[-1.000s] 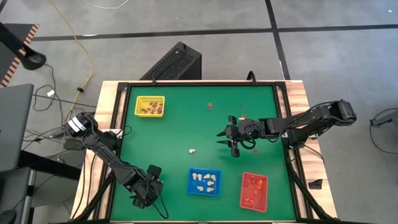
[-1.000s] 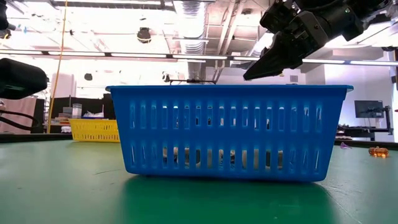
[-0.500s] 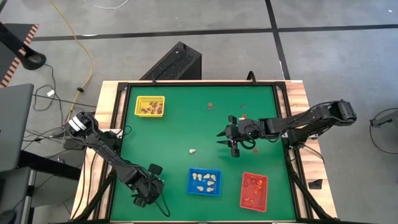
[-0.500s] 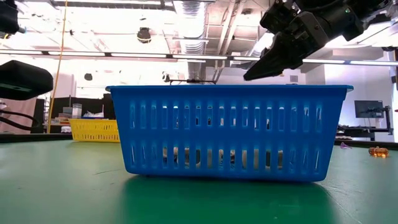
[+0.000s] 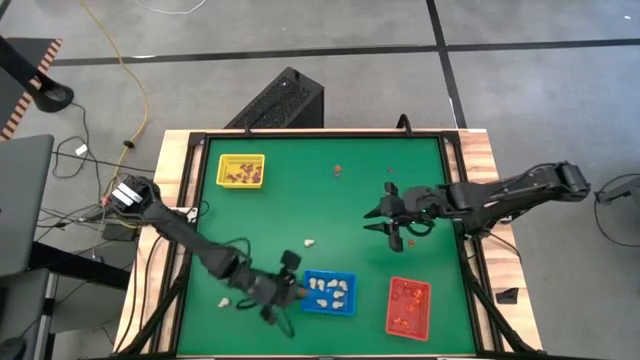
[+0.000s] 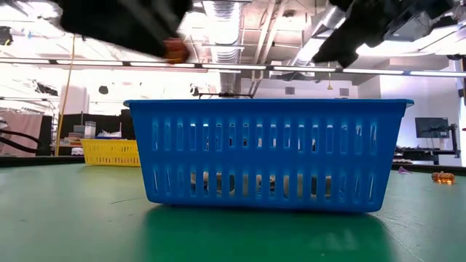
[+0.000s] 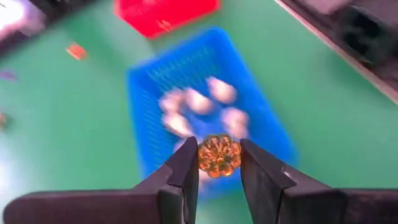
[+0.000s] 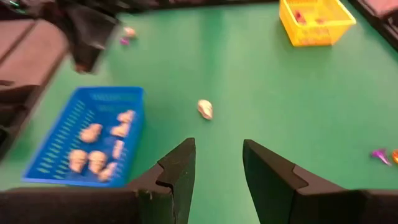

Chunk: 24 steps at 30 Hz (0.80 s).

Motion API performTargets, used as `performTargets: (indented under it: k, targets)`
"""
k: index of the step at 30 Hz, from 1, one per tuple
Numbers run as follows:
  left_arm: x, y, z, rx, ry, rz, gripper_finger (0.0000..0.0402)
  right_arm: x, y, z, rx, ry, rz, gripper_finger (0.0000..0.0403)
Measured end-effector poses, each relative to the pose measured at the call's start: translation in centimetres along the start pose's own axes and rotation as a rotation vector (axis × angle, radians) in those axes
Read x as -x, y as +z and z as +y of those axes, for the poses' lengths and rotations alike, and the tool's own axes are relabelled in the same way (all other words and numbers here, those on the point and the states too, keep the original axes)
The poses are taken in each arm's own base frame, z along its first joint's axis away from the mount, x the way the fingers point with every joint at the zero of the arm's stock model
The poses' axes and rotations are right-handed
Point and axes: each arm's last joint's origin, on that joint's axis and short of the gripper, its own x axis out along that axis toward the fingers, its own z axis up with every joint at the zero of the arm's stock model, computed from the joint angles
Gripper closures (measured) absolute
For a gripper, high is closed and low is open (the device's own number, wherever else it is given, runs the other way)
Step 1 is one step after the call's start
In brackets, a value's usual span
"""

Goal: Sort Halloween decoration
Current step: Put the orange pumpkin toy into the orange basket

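High view: the left gripper [image 5: 296, 291] is low over the green counter [image 5: 280, 215], right at the blue tray's [image 5: 329, 306] left edge. Left wrist view nails it: the fingers [image 7: 181, 171] are clamped on a small orange pumpkin trinket [image 7: 219, 155], hanging just above the blue tray [image 7: 144, 106] with its whitish pieces [image 7: 221, 90] blurred below. Low view catches that same orange speck [image 6: 173, 49] up above the blue tray wall [image 6: 269, 153].

The right gripper [image 5: 391, 222] hovers over the counter's right half, beyond the red tray [image 5: 408, 306]. Right wrist view shows its fingers [image 8: 176, 173] apart, nothing between them, with a lone cream trinket [image 8: 205, 109] on the green ahead.

Where's the rest? Cream pieces fill the blue tray [image 5: 331, 291], orange-red ones sit in the red tray [image 5: 410, 300], dark ones in the yellow tray [image 5: 241, 170] at the far left corner. Loose on the counter: the cream one [image 5: 309, 242] mid-table, another pale one [image 5: 224, 300] near the left arm, and two small dark bits [image 5: 338, 170] toward the far edge, one [image 5: 390, 170] just beyond the right gripper.
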Motion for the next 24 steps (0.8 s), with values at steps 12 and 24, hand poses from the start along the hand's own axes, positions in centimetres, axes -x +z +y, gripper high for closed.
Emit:
performTargets:
  k: [12,24]
  targets:
    - [-10.0,2.2,8.9,0.058,-0.076,-0.525,0.0313,3.2,-0.2,2.4,0.019,0.028,-0.037,0.0239]
    - [-21.1,7.6,11.6,0.117,-0.148,-0.424,0.0295,5.3,-2.5,1.0,-0.095,-0.3,0.1,0.0239]
